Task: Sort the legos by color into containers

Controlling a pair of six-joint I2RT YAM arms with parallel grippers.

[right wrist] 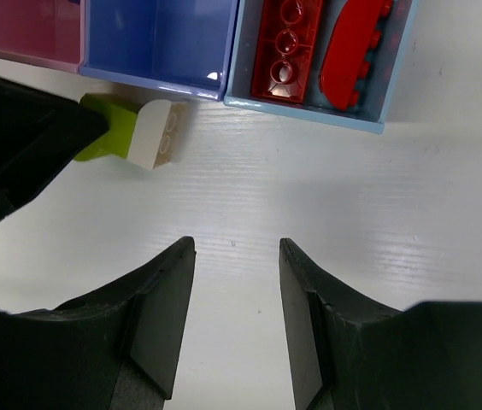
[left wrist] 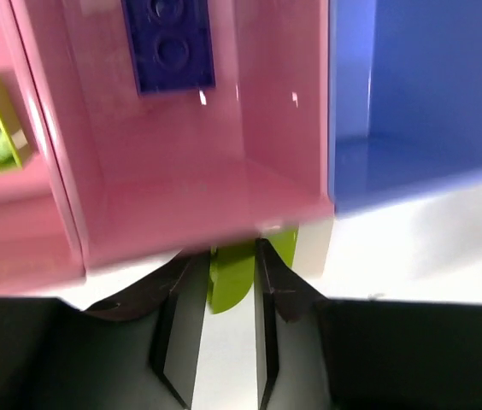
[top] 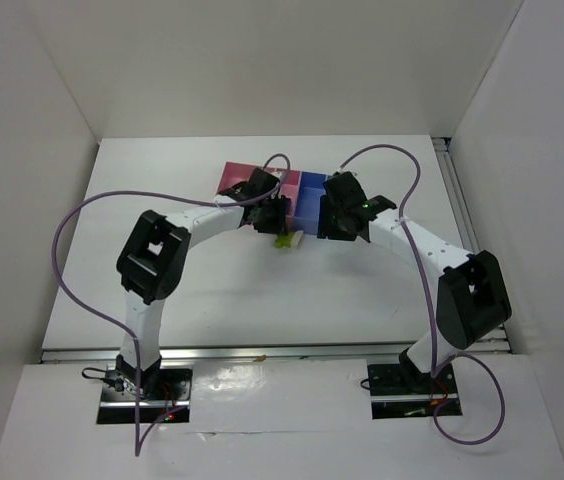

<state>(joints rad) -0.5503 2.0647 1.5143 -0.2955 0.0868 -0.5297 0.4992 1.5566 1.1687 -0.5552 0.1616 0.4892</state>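
While our right tool (right wrist: 237, 256) is hovering, jaws apart, we are clamping the left tool (left wrist: 231, 256) on the yellow-green brick (left wrist: 232, 290) for binning.

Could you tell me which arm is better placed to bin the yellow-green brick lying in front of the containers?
Left: the left pincer clasps the yellow-green brick; the right pincer hangs open, empty, over the table.

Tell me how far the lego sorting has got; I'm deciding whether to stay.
Done: two red legos lie in the light blue end bin, a dark blue brick in a pink bin. In hand: the left gripper is shut on a yellow-green lego on the table. Left: the whitish lego beside it; the right gripper is open, empty.
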